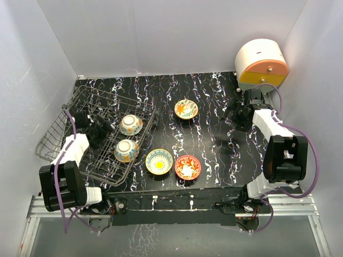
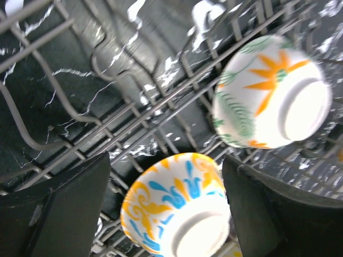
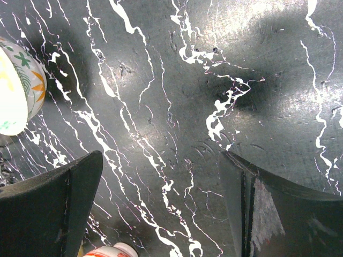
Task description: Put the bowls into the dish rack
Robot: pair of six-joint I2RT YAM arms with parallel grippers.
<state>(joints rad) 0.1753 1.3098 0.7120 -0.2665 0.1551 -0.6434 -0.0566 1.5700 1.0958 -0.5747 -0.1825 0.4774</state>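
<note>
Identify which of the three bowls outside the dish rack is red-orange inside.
The red-orange bowl, lowest in the top view, just right of the yellow-and-blue bowl. The far bowl is pale yellow with orange leaves.

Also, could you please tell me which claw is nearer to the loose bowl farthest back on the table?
Right. The right claw hovers just right of that bowl, open and facing it. The left claw is over the dish rack, much farther off to the bowl's left.
</note>
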